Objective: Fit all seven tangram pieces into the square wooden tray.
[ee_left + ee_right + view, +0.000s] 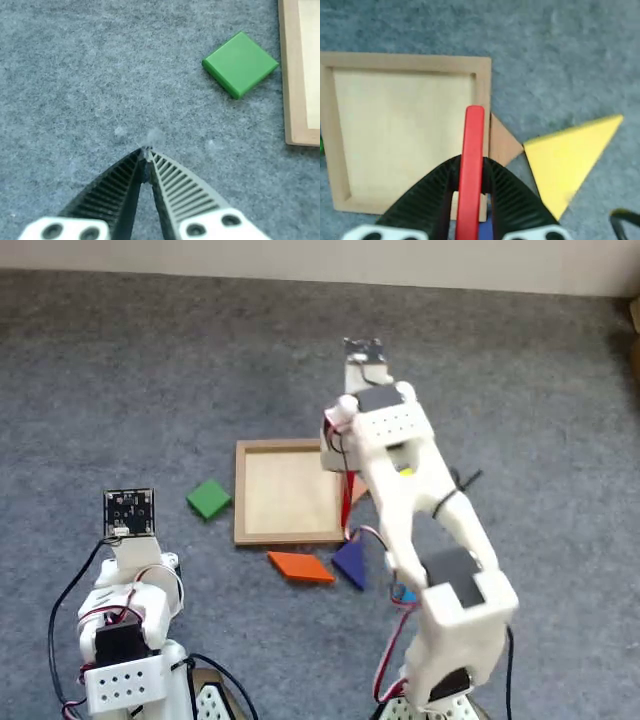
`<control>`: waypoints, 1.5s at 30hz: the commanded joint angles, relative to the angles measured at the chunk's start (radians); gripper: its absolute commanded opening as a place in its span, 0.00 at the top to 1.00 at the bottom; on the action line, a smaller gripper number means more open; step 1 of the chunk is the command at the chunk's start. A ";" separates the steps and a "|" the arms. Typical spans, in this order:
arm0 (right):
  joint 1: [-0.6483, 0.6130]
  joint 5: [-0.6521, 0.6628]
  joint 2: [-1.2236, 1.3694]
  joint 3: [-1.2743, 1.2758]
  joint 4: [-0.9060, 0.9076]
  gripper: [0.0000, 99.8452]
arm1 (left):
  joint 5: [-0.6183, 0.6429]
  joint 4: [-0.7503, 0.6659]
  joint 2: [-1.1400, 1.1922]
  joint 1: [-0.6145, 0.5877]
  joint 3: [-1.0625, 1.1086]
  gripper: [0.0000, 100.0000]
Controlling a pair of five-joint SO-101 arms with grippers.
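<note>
The square wooden tray (241, 492) lies mid-table with nothing in it. My right gripper (471, 162) hangs over the tray's right rim (483, 95), shut on a red piece (472, 150) held edge-on; that red piece (347, 502) peeks out under the arm. Just off that rim lie a small tan triangle (503, 143) and a yellow triangle (565, 160). A green square (208, 498) (240, 64) rests left of the tray. An orange parallelogram (300, 566) and a blue triangle (352, 562) lie in front of it. My left gripper (146, 152) is shut on nothing, over bare carpet short of the green square.
Everything rests on grey carpet. The left arm (130, 590) is folded back at the front left, well away from the tray. The right arm's body (420, 520) covers the ground right of the tray. A pale strip runs along the far edge.
</note>
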 commanded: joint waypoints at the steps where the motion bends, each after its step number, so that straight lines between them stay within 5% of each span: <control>1: -0.030 0.008 0.127 -0.252 0.064 1.00 | -0.003 -0.012 -0.013 -0.015 0.010 0.99; 7: -0.031 0.011 0.286 -0.446 0.150 0.98 | -0.003 -0.012 -0.013 -0.015 0.010 0.99; 12: -0.054 0.011 0.349 -0.602 0.291 0.84 | -0.003 -0.012 -0.013 -0.015 0.010 0.99; 24: -0.177 0.006 0.427 -0.731 0.414 0.83 | -0.003 -0.012 -0.013 -0.015 0.010 0.99; 38: -0.041 0.012 0.259 -0.791 0.470 0.83 | -0.003 -0.012 -0.013 -0.016 0.010 0.99; 45: 0.064 0.296 0.039 -0.533 0.470 0.83 | -0.003 -0.015 -0.013 -0.018 0.010 0.99</control>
